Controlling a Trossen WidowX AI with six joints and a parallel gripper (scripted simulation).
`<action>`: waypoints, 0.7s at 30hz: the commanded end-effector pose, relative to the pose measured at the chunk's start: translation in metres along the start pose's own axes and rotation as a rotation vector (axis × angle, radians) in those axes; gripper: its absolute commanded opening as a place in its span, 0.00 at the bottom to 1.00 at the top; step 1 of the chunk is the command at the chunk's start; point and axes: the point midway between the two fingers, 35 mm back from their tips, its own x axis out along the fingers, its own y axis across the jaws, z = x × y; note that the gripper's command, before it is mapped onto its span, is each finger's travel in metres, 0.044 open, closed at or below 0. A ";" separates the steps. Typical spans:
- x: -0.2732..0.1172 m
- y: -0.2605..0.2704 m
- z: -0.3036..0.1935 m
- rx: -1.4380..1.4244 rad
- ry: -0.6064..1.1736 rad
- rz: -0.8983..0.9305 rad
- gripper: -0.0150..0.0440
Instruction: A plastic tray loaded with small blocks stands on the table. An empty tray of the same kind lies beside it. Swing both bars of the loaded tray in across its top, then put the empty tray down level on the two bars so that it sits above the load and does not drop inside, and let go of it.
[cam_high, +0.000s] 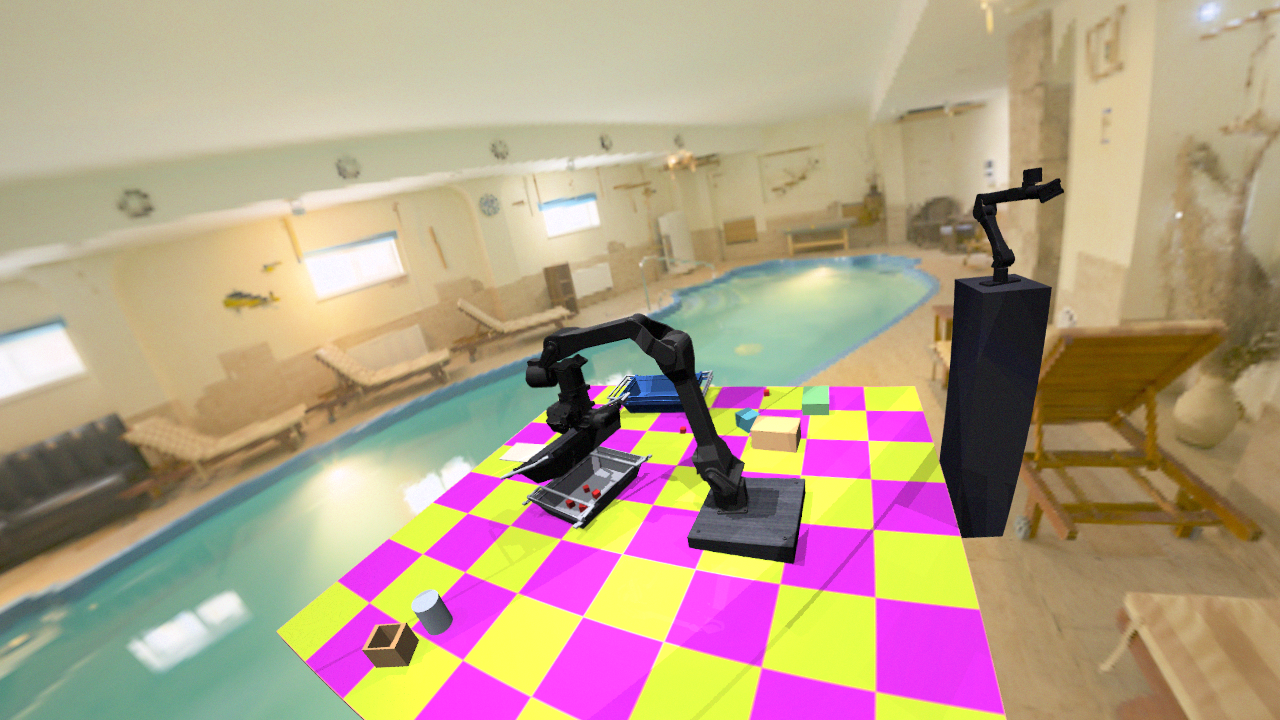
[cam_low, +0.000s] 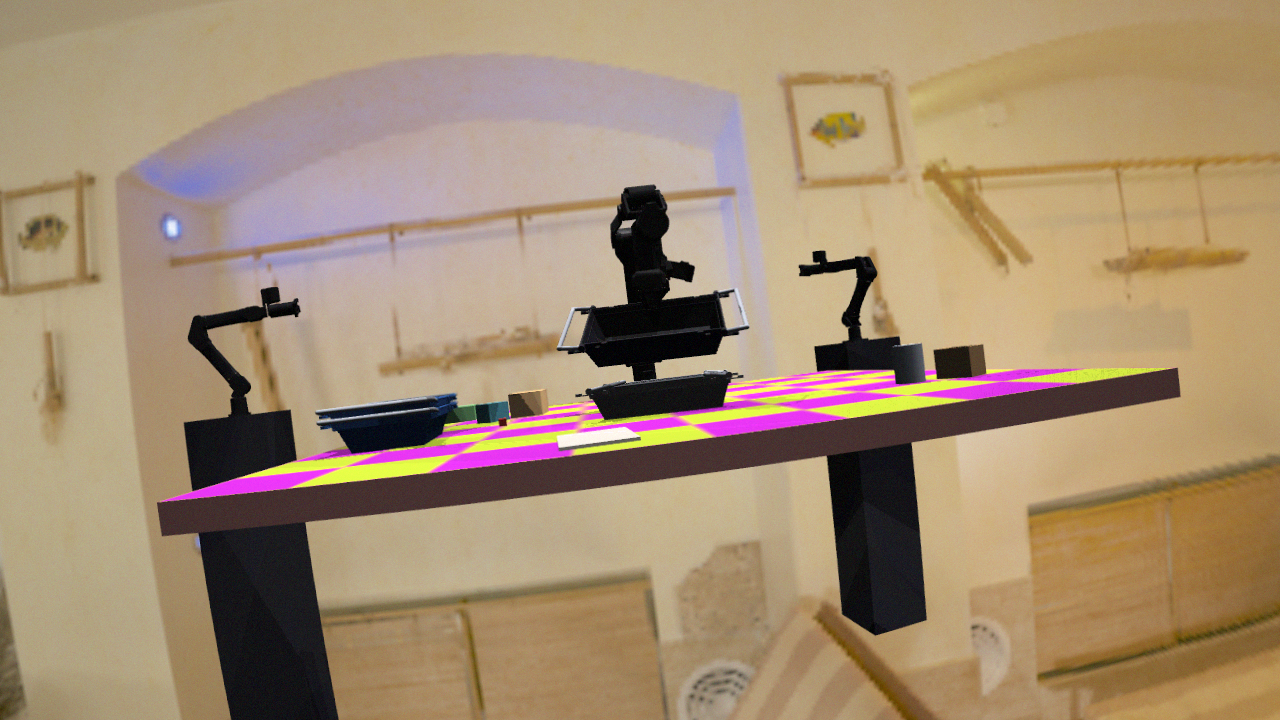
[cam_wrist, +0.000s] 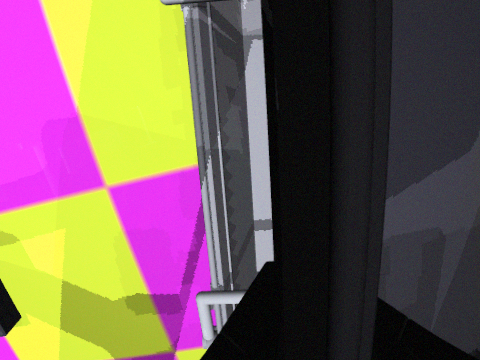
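Note:
The loaded tray (cam_high: 617, 470) (cam_low: 662, 400) (cam_wrist: 200, 100), dark grey with red blocks (cam_high: 596, 493) inside, stands on the table. Its bars look swung in over its top; the wrist view shows one bar (cam_wrist: 227, 298) across near the lower end and part of the other bar (cam_wrist: 172, 2) at the top edge. My gripper (cam_high: 592, 429) is shut on the empty tray (cam_high: 563, 454) (cam_low: 648, 351) (cam_wrist: 305, 150). The empty tray hangs above the loaded tray, offset to one side and tilted, its opening facing the exterior camera. Its own bars are swung outward. The fingertips are mostly hidden.
A blue tray (cam_high: 657, 392) (cam_low: 393, 431) stands farther along, near a green block (cam_high: 815, 401), a teal block (cam_high: 745, 419) and a tan box (cam_high: 776, 434). A white card (cam_high: 526, 452) (cam_low: 597, 437) lies nearby. A grey cylinder (cam_high: 432, 612) and an open brown box (cam_high: 390, 651) stand at the other end.

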 end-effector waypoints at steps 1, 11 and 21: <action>0.001 -0.001 0.000 0.006 -0.007 -0.021 0.25; 0.014 -0.002 0.000 0.006 -0.006 -0.021 0.25; 0.028 -0.001 0.000 0.006 -0.006 -0.021 0.25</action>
